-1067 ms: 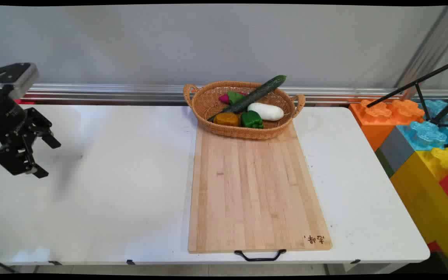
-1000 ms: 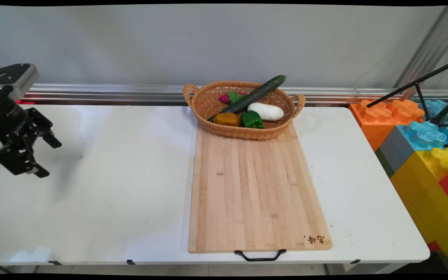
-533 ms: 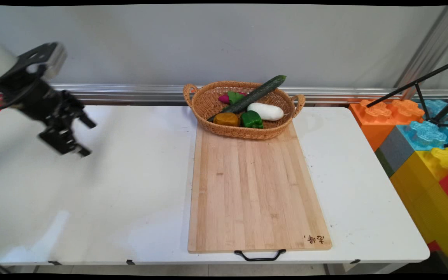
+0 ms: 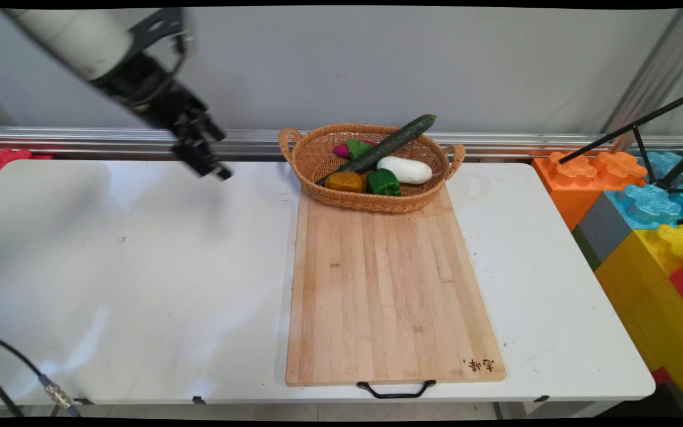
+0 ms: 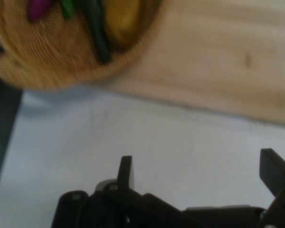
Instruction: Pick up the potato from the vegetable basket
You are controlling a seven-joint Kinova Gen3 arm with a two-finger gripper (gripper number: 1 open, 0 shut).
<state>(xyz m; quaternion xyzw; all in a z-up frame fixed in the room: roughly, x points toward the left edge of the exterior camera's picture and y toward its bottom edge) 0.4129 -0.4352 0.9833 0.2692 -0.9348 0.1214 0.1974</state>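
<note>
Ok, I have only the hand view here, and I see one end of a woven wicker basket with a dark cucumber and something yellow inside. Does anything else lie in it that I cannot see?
Observer: Yes. In the main view, a white oblong vegetable lies at the right end of the woven wicker basket, next to a green toy pepper.
Operator: And the black two-finger pincer, is it already above that basket?
Observer: No. It hangs open in the air to the left of the basket, apart from it, near the far edge of the white table.
</note>
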